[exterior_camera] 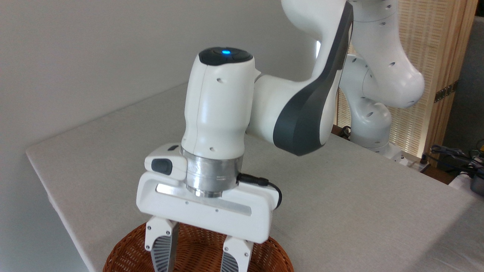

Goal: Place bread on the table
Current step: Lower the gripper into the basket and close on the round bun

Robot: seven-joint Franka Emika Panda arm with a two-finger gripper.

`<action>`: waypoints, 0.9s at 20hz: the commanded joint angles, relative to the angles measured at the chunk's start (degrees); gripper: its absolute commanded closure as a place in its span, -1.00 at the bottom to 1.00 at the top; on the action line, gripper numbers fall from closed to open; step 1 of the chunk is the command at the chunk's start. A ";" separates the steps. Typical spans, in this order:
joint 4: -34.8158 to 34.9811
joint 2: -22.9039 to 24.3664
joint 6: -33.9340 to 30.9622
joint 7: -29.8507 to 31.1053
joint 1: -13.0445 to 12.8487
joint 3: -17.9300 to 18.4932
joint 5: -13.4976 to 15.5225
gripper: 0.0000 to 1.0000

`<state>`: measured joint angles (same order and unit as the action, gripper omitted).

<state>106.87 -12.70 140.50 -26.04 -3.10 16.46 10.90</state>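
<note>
The bread is out of view; none shows in this frame. My gripper (198,264) hangs over a brown wicker basket (278,257) at the bottom edge of the picture. Its two fingers (163,251) point down into the basket and stand wide apart, so it is open. Only wicker shows between them. The fingertips are cut off by the frame's lower edge, and so is the basket's floor. The table (359,196) has a plain light grey, cloth-like top that stretches behind and to the right of the basket.
The white arm (302,109) reaches in from its base (368,128) at the table's far right edge. A grey wall stands behind the table. A slatted wooden screen (427,56) and cables (453,153) lie beyond the right side.
</note>
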 commanded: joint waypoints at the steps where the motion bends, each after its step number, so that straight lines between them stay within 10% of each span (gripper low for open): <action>1: -0.44 -1.27 1.80 0.03 -0.15 0.95 -0.26 -1.00; 11: -0.44 -2.68 1.71 -0.06 -0.41 0.95 -7.02 -0.95; 18: -0.35 -2.77 1.62 -0.15 -0.50 0.60 -9.93 0.23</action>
<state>106.87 -15.03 141.27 -26.12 -3.32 17.00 2.04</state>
